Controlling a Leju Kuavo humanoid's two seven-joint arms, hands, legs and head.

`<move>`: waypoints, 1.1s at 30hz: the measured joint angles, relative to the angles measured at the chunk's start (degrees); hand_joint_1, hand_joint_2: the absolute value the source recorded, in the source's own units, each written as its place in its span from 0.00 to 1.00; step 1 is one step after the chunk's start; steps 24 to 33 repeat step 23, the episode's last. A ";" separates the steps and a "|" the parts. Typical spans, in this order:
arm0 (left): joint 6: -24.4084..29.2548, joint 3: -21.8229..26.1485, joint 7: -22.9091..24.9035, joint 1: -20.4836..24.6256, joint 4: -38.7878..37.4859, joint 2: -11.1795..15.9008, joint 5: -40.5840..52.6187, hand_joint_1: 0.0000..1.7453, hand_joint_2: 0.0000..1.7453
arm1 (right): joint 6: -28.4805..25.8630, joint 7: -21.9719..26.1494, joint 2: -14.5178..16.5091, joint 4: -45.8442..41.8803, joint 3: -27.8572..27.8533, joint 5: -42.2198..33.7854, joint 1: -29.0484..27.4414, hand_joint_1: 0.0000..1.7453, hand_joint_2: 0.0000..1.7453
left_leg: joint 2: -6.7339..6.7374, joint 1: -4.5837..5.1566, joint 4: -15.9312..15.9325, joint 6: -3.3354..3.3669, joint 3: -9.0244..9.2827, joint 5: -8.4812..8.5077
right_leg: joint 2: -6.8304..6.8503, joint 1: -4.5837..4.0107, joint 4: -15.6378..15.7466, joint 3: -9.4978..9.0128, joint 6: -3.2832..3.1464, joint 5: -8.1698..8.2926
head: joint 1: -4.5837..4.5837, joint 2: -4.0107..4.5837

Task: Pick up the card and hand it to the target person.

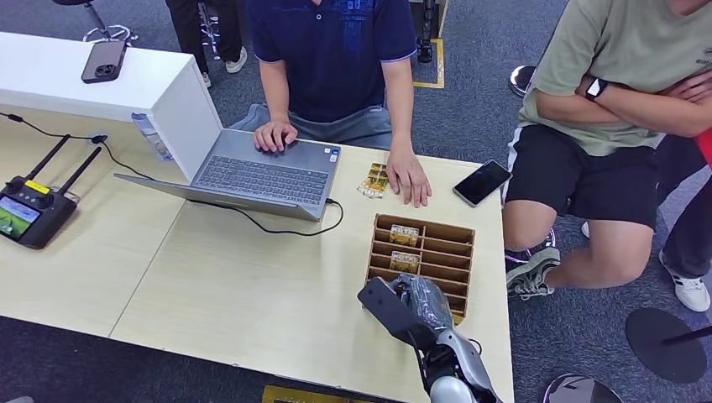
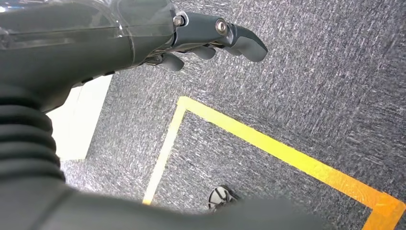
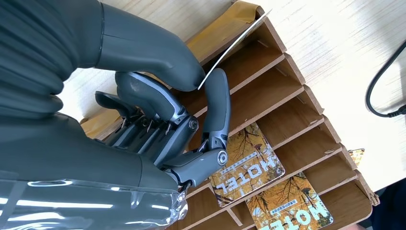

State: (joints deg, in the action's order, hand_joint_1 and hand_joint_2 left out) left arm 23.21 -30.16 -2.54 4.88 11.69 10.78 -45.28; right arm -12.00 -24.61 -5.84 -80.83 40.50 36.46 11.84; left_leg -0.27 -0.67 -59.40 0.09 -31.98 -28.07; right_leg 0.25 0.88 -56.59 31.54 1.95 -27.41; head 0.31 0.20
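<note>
My right hand (image 3: 182, 120) pinches a thin white-edged card (image 3: 234, 50) between thumb and finger, just above the near end of the wooden slotted box (image 3: 297, 81). Two hotel cards (image 3: 246, 165) lie in the box's farther slots. From the head view the same hand (image 1: 403, 306) hovers over the near edge of the box (image 1: 458, 231), near the table's right front corner. A person in a dark blue shirt (image 1: 336, 50) sits across the table, one hand (image 1: 409, 178) flat beside a few loose cards (image 1: 374, 180). My left hand (image 2: 210, 33) hangs over the carpet, holding nothing.
A laptop (image 1: 260, 172) with a black cable (image 1: 285, 222) sits in front of the person. A phone (image 1: 481, 182) lies at the table's right edge, a remote controller (image 1: 29, 210) at the left. A second person in a green shirt (image 1: 621, 75) sits at right, arms crossed.
</note>
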 joint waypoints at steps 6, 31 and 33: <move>0.10 -0.01 -0.06 -0.01 0.00 0.00 -0.21 0.00 1.00 | -2.24 0.07 0.00 0.00 -0.05 0.17 -0.06 1.00 1.00 | 0.00 0.00 0.00 0.00 0.00 0.00 | 0.00 0.00 0.00 0.01 0.00 0.00 | 0.00 0.00; 0.80 -0.02 0.09 -0.13 0.00 -0.24 -1.17 0.00 1.00 | -8.40 -2.38 -2.49 -9.33 -10.65 8.18 -2.30 1.00 1.00 | 0.01 0.01 -0.01 0.00 0.00 0.00 | -0.02 0.00 0.01 0.04 0.00 0.00 | 0.00 0.00; 0.80 -0.02 0.09 -0.13 0.00 -0.24 -1.17 0.00 1.00 | -8.40 -2.38 -2.49 -9.33 -10.65 8.18 -2.30 1.00 1.00 | 0.01 0.01 -0.01 0.00 0.00 0.00 | -0.02 0.00 0.01 0.04 0.00 0.00 | 0.00 0.00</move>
